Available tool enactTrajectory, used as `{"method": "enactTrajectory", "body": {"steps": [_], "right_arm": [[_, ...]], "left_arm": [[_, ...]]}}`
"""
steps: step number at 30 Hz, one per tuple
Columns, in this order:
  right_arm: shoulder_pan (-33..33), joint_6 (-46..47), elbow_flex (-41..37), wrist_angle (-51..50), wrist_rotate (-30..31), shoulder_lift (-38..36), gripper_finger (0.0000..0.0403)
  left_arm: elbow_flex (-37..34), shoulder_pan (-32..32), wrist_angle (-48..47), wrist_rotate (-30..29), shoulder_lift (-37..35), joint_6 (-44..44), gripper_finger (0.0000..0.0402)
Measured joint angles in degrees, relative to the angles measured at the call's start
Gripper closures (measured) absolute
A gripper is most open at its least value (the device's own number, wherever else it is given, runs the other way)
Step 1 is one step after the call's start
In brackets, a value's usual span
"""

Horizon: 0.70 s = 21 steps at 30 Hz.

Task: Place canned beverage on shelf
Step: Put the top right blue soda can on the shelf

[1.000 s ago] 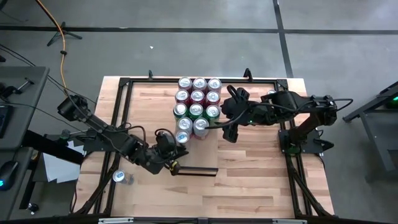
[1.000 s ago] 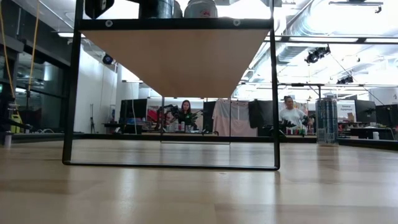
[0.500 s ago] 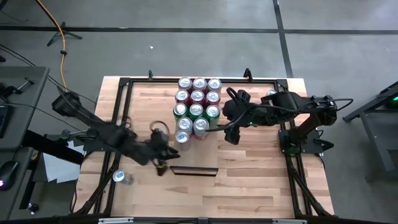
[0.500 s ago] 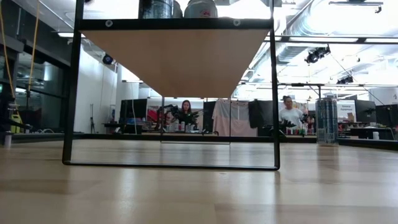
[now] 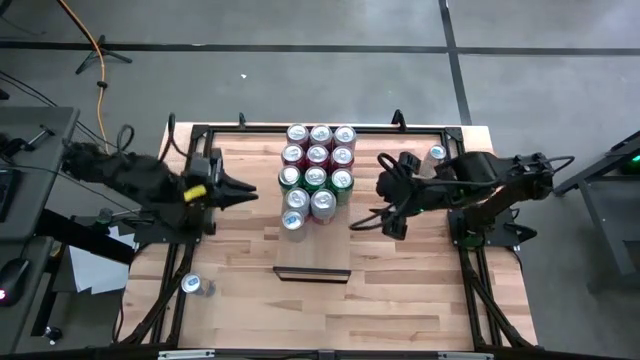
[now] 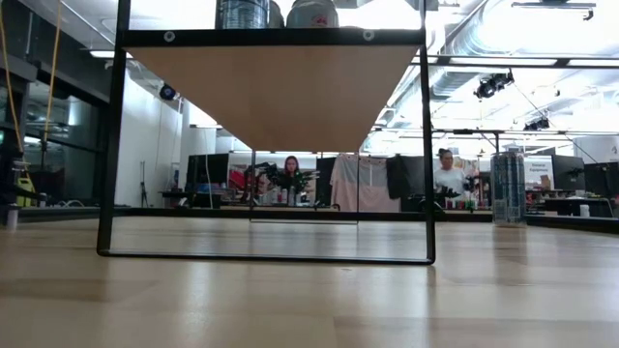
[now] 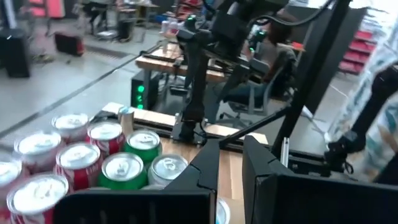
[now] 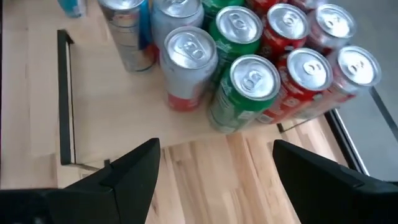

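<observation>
Cans [image 5: 316, 168] crowd your shelf [image 5: 312, 243] — clenched left gripper [image 5: 243, 190] has pulled back off it, released right gripper [image 5: 366, 222] retreated beside its right edge.

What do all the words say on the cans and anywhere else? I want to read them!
No text reads clearly enough to quote.
Cans on the shelf: red cans, green cans and silver cans show only plain lids; side labels are blurred.
Tall can on the table: print too small.
Sign in the room behind: too small.
</observation>
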Motion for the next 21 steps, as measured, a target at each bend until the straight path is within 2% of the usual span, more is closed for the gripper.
{"method": "enactTrajectory", "body": {"steps": [3,6,11,13,16,18,21], "right_arm": [[1.38,3.42,-4.62,3.29,2.84,-3.42,0.0105],[2.54,5.21,-10.65,11.5,6.59,-7.53,0.0105],[2.9,8.53,-19.43,22.12,8.37,-12.75,0.0105],[2.25,11.57,-20.76,22.66,11.97,-13.46,0.0105],[-1.4,22.68,-19.57,16.7,20.14,-13.44,0.0105],[-6.77,29.86,-17.12,9.36,20.4,-13.28,0.0105],[-16.51,33.09,-16.11,-2.27,17.65,-13.14,0.0105]], "left_arm": [[-1.0,4.63,1.75,6.19,-0.62,4.29,0.0401],[-3.29,8.16,7.02,8.77,-1.42,9.44,0.0401],[-4.17,11.0,11.43,13.7,-2.21,9.91,0.0401],[-4.19,11.07,11.35,13.96,-2.78,9.09,0.0401],[-4.19,11.08,11.31,13.92,-3.26,8.37,0.0401],[-4.19,11.12,11.29,13.9,-3.3,8.33,0.0401],[-4.19,11.1,11.26,13.9,-3.31,8.17,0.0401]]}}
